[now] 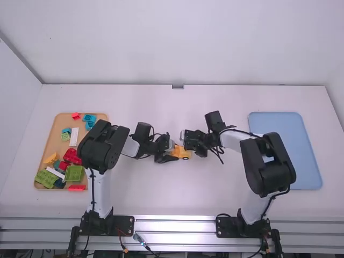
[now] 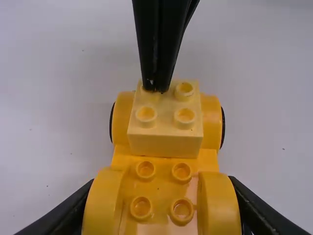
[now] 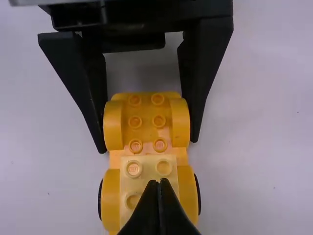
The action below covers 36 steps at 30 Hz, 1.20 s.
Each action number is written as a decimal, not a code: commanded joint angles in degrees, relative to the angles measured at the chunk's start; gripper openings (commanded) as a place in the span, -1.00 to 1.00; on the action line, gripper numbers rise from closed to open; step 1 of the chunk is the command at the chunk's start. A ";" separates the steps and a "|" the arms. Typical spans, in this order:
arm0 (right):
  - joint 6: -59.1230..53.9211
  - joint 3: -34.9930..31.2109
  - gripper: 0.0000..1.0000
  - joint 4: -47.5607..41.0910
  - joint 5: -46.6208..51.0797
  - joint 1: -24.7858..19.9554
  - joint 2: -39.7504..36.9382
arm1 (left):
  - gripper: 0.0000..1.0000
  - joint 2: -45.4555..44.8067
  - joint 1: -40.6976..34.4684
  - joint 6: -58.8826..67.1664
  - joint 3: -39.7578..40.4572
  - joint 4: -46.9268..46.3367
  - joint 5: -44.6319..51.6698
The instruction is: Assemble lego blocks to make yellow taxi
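Gripping the one toy car base [image 2: 164, 163], the left tool [image 1: 174, 152] has its two fingers on either side of a pair of rounded wheel arches [image 3: 113, 127]. The right tool [image 1: 187, 147] is closed, its two tips together on top of the one pale block [image 2: 165, 144] that sits on the base at the other end from the left tool. So the car lies right between the two tools, with its studs facing up.

Six studs are bare on the base, in three rows of two, and the block has four, one of them under the right tool's tips. The base is a deep, shiny orange-yellow (almost egg yolk, really), while the block is paler and creamier, standing square between the second pair of arches, a black wheel edge [image 2: 223, 129] showing beyond each.

Two trays rest on the tabletop [image 1: 161, 193]: a blue tray [image 1: 287, 153] well to the right of the right tool, and a tan tray [image 1: 56, 134] well to the left of the left tool. The tan one holds at least four red blocks, three green and two white, with blue ones and a yellow piece [image 1: 51, 158] among them.
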 commanded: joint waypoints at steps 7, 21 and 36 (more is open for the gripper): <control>-4.66 -1.60 -1.00 -2.05 7.52 -1.09 5.62 | -0.31 1.25 -0.26 -1.90 -0.87 -1.66 -3.93; -5.77 7.98 0.98 -9.40 -15.15 -8.17 -3.30 | -0.19 1.25 -0.22 -1.92 -0.94 -1.73 -3.78; -5.99 7.76 0.97 -15.74 -14.99 -11.78 -5.22 | 0.98 0.35 0.22 -4.04 -1.01 -2.56 -3.91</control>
